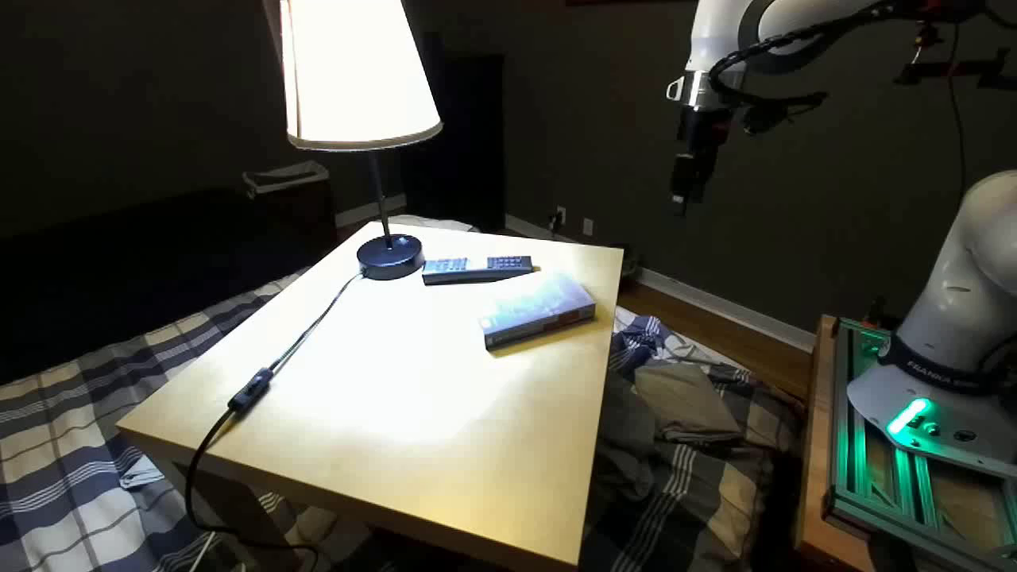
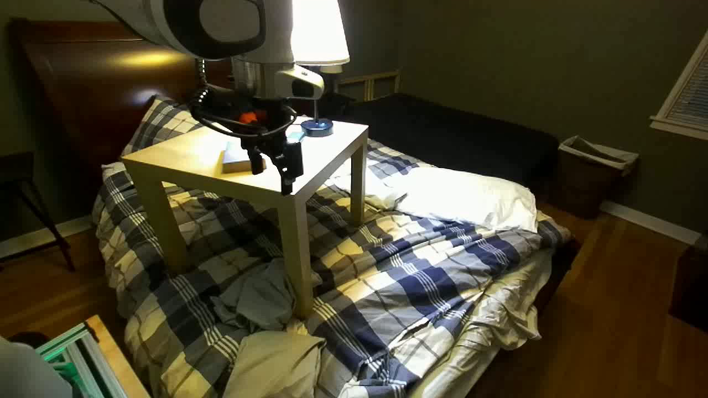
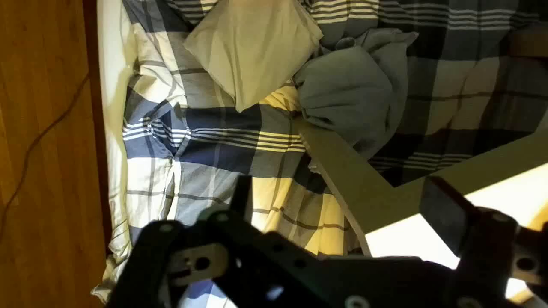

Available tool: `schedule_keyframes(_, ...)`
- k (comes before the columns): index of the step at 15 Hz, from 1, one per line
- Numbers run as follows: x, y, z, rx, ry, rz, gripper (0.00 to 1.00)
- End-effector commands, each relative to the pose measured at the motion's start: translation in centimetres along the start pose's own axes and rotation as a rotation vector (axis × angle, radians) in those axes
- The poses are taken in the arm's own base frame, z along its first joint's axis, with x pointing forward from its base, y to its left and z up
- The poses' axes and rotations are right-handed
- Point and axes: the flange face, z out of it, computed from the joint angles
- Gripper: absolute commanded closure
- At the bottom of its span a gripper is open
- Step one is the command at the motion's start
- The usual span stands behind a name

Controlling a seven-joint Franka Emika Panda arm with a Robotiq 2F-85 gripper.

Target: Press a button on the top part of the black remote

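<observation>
Wrist view shows the claw [image 3: 342, 201] released, spread wide with nothing in its grip; a corner of the counter [image 3: 391, 205] shows past it. In an exterior view the remote [image 1: 477, 270] lies on the counter just beside the base of the lamp [image 1: 361, 119], whether touching I cannot tell; the slab [image 1: 540, 310] lies farther from the lamp, and the claw hangs farther again, higher than the counter; so from the claw the remote lies lampward and lower, and the coming move, I judge, is a reach toward the lamp, then down. The remote's long axis runs outward from the lamp, one end by the base, the other pointing toward the claw's side of the counter; which end is its top I cannot tell, since pale button marks sit on both halves with glare between.
</observation>
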Motion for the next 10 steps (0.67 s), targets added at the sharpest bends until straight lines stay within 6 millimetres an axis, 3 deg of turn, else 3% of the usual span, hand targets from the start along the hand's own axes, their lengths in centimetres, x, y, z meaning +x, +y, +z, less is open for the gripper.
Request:
schedule_keyframes(1, 0.0, 0.0, 0.0, 0.0, -0.001, 0.0, 0.0)
schedule_keyframes(7, 0.0, 0.0, 0.0, 0.0, -0.001, 0.0, 0.0)
schedule_keyframes(10, 0.7, -4.0, -0.6, 0.021, 0.042, -0.093, 0.0)
